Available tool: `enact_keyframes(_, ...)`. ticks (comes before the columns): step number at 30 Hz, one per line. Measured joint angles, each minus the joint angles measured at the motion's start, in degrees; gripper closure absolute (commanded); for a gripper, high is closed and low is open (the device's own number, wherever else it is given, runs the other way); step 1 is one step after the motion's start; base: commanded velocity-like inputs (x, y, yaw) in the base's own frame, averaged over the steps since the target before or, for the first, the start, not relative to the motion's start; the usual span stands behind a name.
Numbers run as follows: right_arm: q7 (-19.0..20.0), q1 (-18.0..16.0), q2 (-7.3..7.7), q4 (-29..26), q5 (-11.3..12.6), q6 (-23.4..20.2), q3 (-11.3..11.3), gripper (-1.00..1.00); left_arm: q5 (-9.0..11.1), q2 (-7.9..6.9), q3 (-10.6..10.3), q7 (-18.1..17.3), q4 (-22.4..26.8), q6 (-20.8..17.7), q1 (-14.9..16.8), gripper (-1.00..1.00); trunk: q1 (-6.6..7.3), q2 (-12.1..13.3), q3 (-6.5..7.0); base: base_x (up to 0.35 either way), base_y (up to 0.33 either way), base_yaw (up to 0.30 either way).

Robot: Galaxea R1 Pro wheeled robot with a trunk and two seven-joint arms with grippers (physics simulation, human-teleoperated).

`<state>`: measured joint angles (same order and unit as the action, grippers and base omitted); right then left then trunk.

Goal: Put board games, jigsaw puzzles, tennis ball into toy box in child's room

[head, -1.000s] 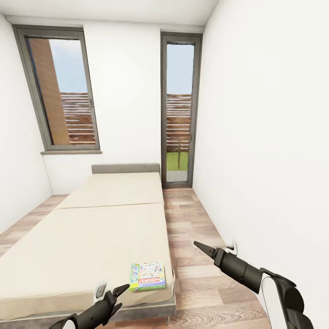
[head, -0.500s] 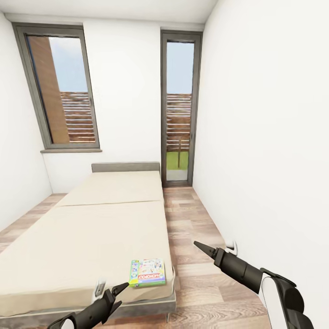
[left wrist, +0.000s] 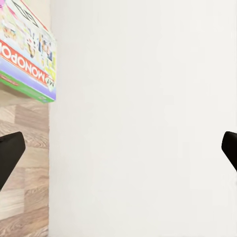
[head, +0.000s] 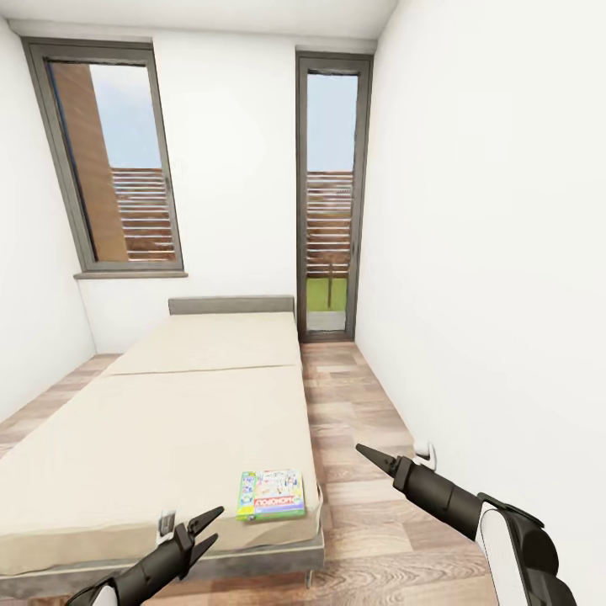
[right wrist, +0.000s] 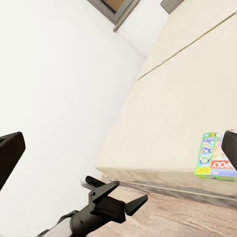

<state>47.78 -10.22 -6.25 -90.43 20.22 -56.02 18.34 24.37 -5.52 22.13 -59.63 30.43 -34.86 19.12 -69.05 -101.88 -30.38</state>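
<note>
Board game: green-white Monopoly box (head: 272, 494) lying flat on the bed's (head: 168, 421) near right corner.
Left gripper (head: 204, 526): jaws apart, empty, near the bed's near edge.
Right gripper (head: 376, 460): over the wooden floor (head: 362, 421); jaw spread unclear.

Green-white board game (head: 272, 495) with red band; beige bed (head: 168, 421).

Left gripper (head: 204, 522) has moved further left in the head view vs 1 s ago — its tips were just beside the board game (head: 272, 494), now they sit apart from it, off the box's near-left corner. Its fingers look spread a bit wider too. Bed (head: 168, 421) and game ride slightly higher in frame — camera shift, not the things moving.
</note>
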Motion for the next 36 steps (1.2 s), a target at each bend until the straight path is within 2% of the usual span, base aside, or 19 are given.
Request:
enact_keyframes(19,0.1,0.0,0.07,0.0,0.0,0.0,0.1,-1.00,0.2,-0.53,0.0,-0.9,-0.3,0.1,0.0,-1.00,-4.17,-7.6,-3.41,0.000,0.000,0.000)
enact_keyframes(29,0.1,0.0,0.13,0.0,0.0,0.0,0.2,-1.00,0.3,-0.73,0.1,-3.0,-0.5,0.1,0.0,-1.00,-6.37,-11.6,-5.21,0.000,0.000,0.000)
enact_keyframes(36,0.1,0.0,0.09,0.0,0.0,0.0,0.2,-1.00,0.2,-0.73,0.3,-3.3,-0.5,0.1,0.0,-1.00,-7.91,-14.4,-6.46,0.000,0.000,0.000)
